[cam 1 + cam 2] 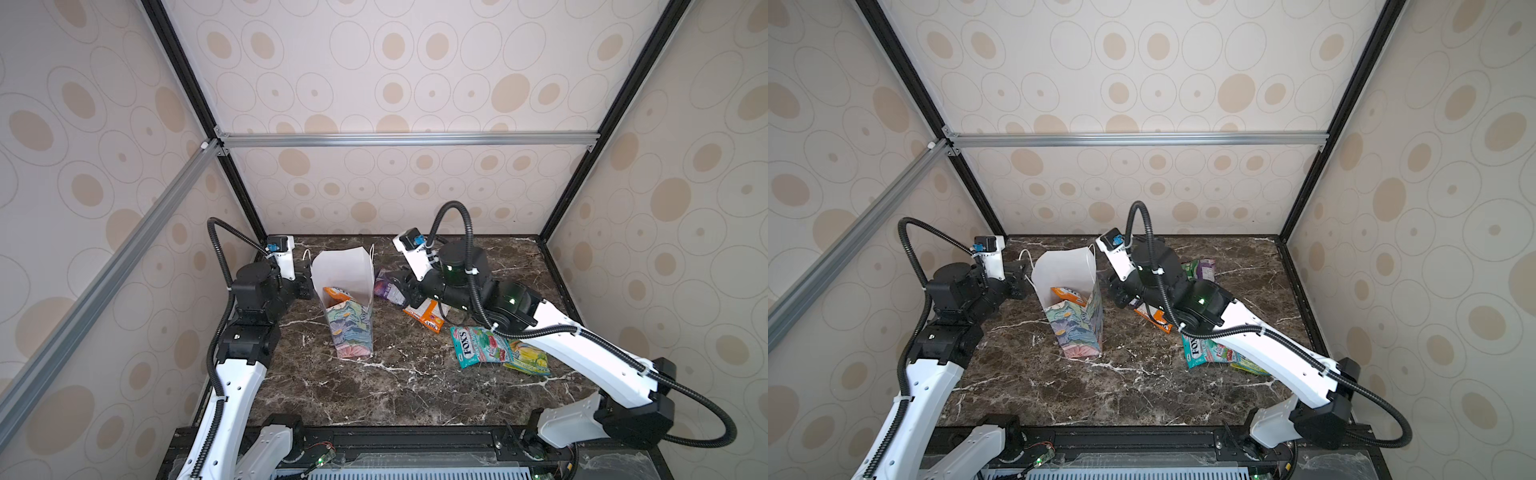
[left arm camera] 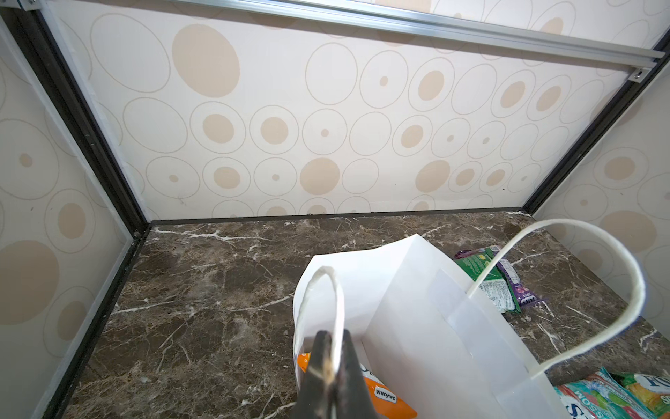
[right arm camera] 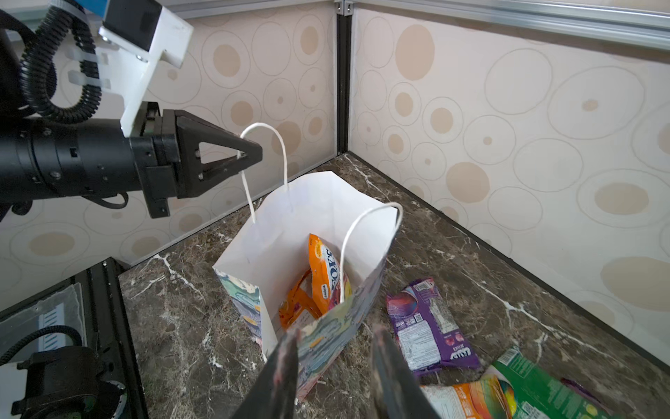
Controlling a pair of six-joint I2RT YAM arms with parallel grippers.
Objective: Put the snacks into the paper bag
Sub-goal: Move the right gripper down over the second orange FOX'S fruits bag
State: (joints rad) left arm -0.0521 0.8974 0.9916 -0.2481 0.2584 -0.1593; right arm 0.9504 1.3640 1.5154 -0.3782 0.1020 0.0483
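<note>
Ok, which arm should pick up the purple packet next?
Right. The right jaws stand open and empty beside the purple packet; the left jaws are shut on the paper bag's cord handle.

FOX'S on the teal packet [image 1: 478, 347], SAVORIA on the orange packet [image 2: 389, 398] inside the paper bag [image 2: 417, 308]

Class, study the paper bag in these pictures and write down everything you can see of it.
The paper bag stands upright and open on the marble table, left of the middle in both top views. It is tall, plain white inside, with a pastel floral print outside. Two white cord handles rise from its rim: the left pincer is shut on one handle, while the other handle stands free. Inside it stand orange packets.
</note>
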